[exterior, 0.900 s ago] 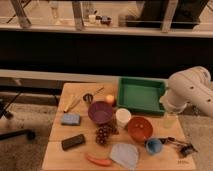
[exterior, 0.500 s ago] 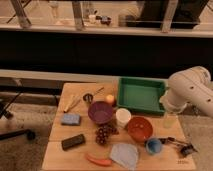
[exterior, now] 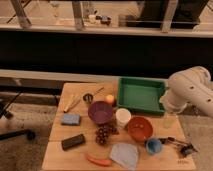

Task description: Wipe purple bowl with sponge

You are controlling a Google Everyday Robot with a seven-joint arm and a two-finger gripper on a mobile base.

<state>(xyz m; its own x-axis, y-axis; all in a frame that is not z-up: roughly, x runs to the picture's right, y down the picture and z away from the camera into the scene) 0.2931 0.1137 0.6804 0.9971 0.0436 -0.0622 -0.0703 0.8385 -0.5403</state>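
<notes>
- The sponge [exterior: 70,119] lies flat on the left part of the table [exterior: 56,159]. It is just left of the purple bowl [exterior: 101,112] and not touching it. A black block [exterior: 73,142] sits nearer the front edge.
- The sponge looks light and soft, so it will likely squash under the fingers. A pinch across its short sides from above seems the best hold (too shallow a grip may let it slip).
- The purple bowl stands upright mid-table, with grapes [exterior: 104,133] just in front of it and a white cup [exterior: 123,117] at its right. It looks rigid and probably light, so it could slide when wiped.
- The gripper [exterior: 170,120] hangs at the table's right edge beside the green tray [exterior: 140,95], jaws apart and empty, well apart from the sponge.
</notes>
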